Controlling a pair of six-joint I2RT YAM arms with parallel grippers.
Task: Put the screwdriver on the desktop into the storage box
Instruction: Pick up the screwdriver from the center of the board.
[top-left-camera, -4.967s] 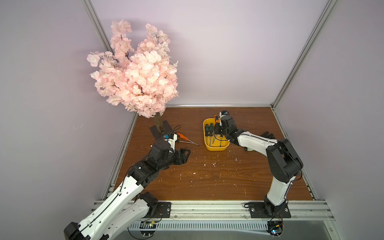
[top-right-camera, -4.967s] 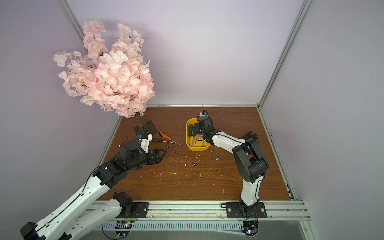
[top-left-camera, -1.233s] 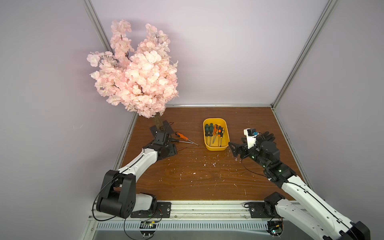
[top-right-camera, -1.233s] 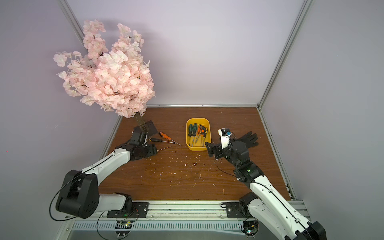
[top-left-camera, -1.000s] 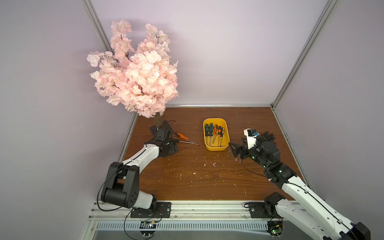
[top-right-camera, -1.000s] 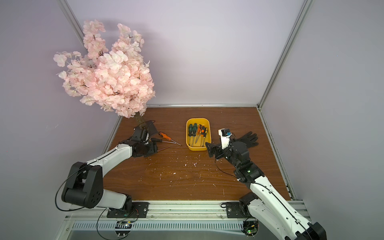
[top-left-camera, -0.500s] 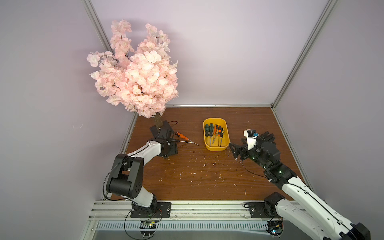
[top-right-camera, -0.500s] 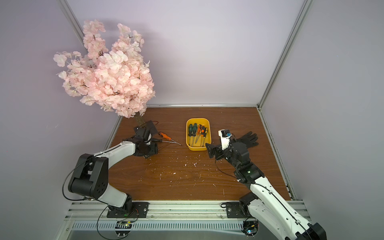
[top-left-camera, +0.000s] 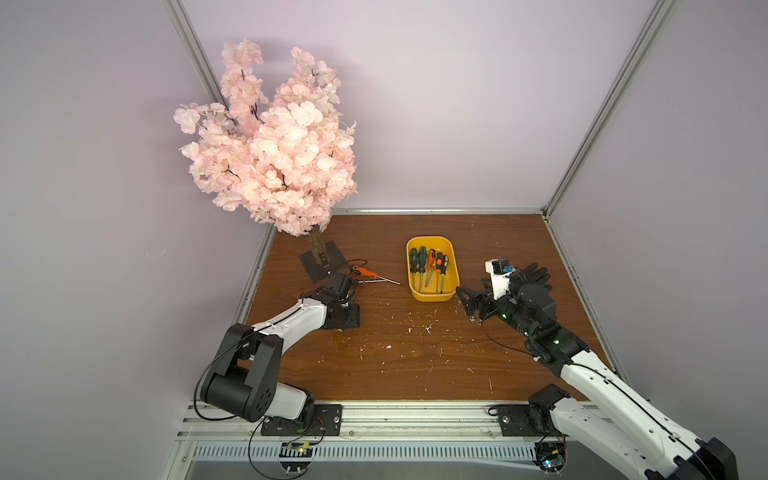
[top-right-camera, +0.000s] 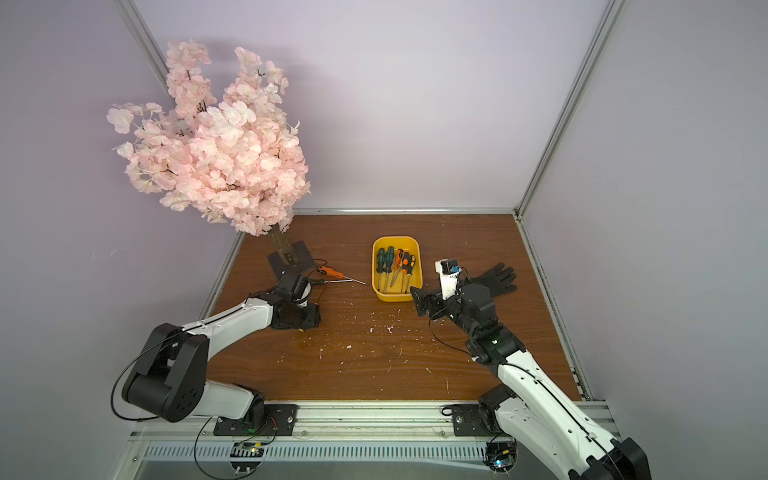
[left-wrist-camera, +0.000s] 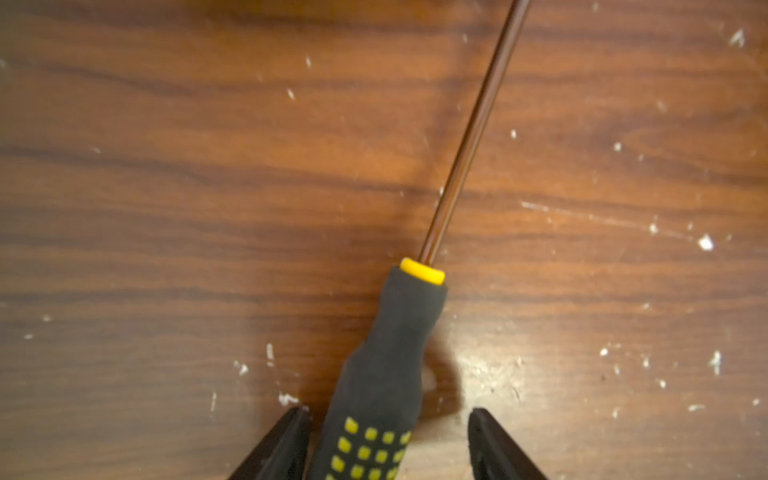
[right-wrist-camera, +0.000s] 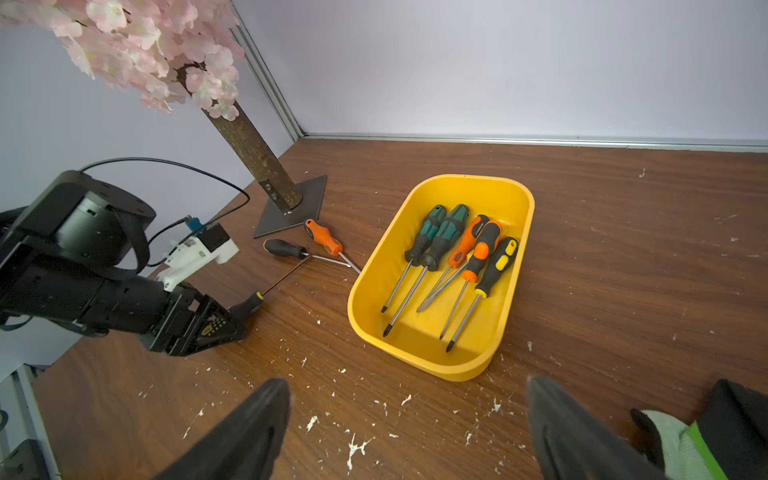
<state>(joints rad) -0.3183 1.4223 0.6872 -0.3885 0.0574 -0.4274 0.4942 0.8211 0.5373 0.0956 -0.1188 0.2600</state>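
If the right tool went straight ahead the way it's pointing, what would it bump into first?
Probably the near wall of the storage box, dead ahead of the right tool. Depth is unclear: if angled down, it might touch the desktop first.

1. A small fake tree with a big puff of soft pink flowers (top-left-camera: 274, 158) stands in the far corner, close to the wall.
2. Its thin brown trunk (top-left-camera: 318, 249) goes down into a flat dark square metal plate (top-left-camera: 337, 259).
3. A black glove (top-left-camera: 534, 274) lies flat on the other side, with its fingers spread out.
4. Plain light purple walls (top-left-camera: 436, 104) stand all round, with silver metal strips (top-left-camera: 602, 112) in the corners.
5. A long silver metal rail (top-left-camera: 415, 415) runs along the front.
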